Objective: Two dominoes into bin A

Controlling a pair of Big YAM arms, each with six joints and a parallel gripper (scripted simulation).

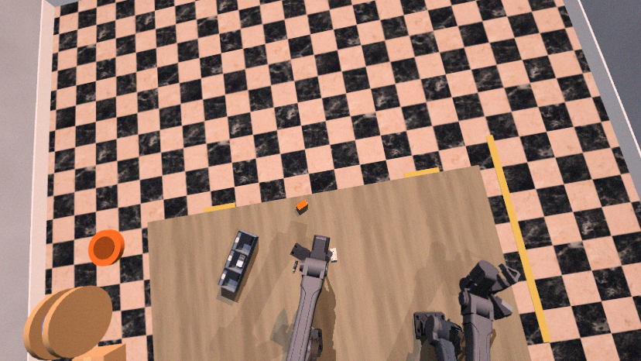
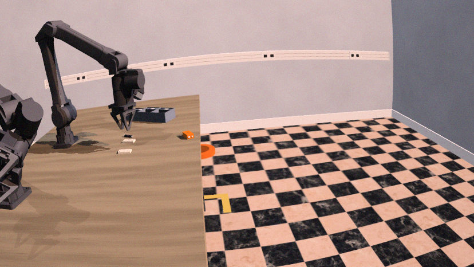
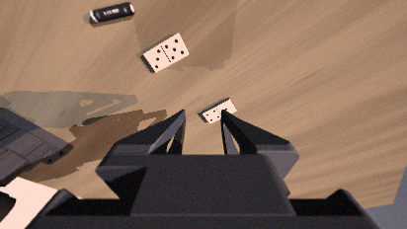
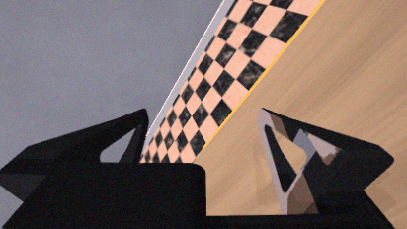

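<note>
My left gripper (image 2: 124, 125) (image 3: 203, 114) is part open with nothing between its fingers, and hangs a little above the table. Just beyond its fingertips lies a white domino (image 3: 218, 111) (image 2: 128, 141). A second domino (image 3: 165, 51) (image 2: 124, 150) (image 1: 333, 254) lies further off. The dark grey three-compartment bin (image 1: 229, 289) (image 2: 155, 116) (image 3: 25, 143) stands flat to one side, with a domino (image 1: 241, 261) in its middle compartment. My right gripper (image 4: 203, 114) (image 1: 511, 271) is wide open and empty near the table's right edge, far from the dominoes.
A small black cylinder (image 3: 112, 12) (image 2: 127, 135) (image 1: 294, 267) lies by the dominoes. An orange block (image 1: 301, 205) (image 2: 188, 134) sits near the table's far edge. An orange ring (image 1: 106, 246) (image 2: 207, 150) and wooden discs (image 1: 71, 320) are on the floor.
</note>
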